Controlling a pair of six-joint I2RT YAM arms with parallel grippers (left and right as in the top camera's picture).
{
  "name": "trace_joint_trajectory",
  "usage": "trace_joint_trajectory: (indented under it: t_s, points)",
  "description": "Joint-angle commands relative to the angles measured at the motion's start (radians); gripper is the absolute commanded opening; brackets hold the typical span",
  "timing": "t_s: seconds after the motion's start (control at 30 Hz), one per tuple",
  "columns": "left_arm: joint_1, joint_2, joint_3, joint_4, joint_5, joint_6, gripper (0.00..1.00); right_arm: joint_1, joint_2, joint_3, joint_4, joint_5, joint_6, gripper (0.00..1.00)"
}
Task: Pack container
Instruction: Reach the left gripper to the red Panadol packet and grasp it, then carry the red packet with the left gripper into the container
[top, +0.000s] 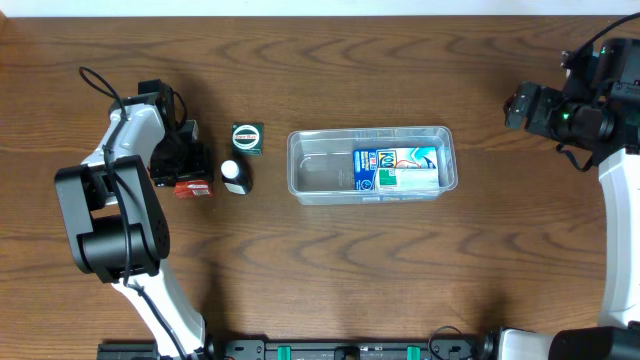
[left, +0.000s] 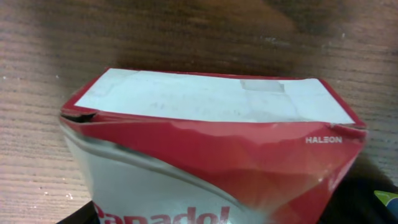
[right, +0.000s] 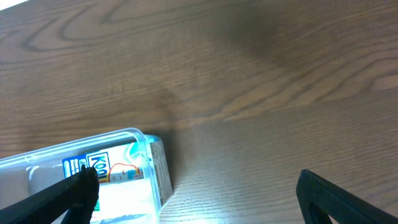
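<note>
The container (top: 318, 176) is a clear shallow tub at the table's middle, with a blue and white packet (top: 397, 168) lying in its right half. My left gripper (top: 186, 166) is shut on a red and white Panadol box (top: 192, 187), which fills the left wrist view (left: 211, 149), its side dented, low over the table. My right gripper (top: 516, 108) is open and empty, above bare table right of the container. Its view shows the container's corner (right: 157, 163) and the packet (right: 102, 168).
A small black and white bottle (top: 235, 176) stands just right of the red box. A dark green box (top: 247, 138) lies behind the bottle. Both sit between my left gripper and the container's left end. The table is brown wood.
</note>
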Motion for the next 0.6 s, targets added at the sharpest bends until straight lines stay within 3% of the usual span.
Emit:
trace_joint_trajectory:
  t_s: [0.0,0.13,0.27,0.43,0.57]
  points:
    - [0.000,0.006,0.043,-0.045,-0.001,-0.038,0.65,-0.007,0.005,0.002,-0.001,0.000,0.010,0.99]
    - [0.000,-0.016,0.156,-0.159,0.005,-0.082,0.65,-0.008,0.005,0.002,-0.001,0.000,0.010,0.99]
    - [0.000,-0.032,0.312,-0.309,0.104,-0.084,0.66,-0.008,0.005,0.002,-0.001,0.000,0.010,0.99]
    - [-0.001,-0.055,0.500,-0.461,0.376,-0.083,0.66,-0.008,0.005,0.002,-0.001,0.000,0.010,0.99]
    - [-0.027,-0.113,0.529,-0.455,0.598,-0.079,0.66,-0.008,0.005,0.002,-0.001,0.000,0.010,0.99]
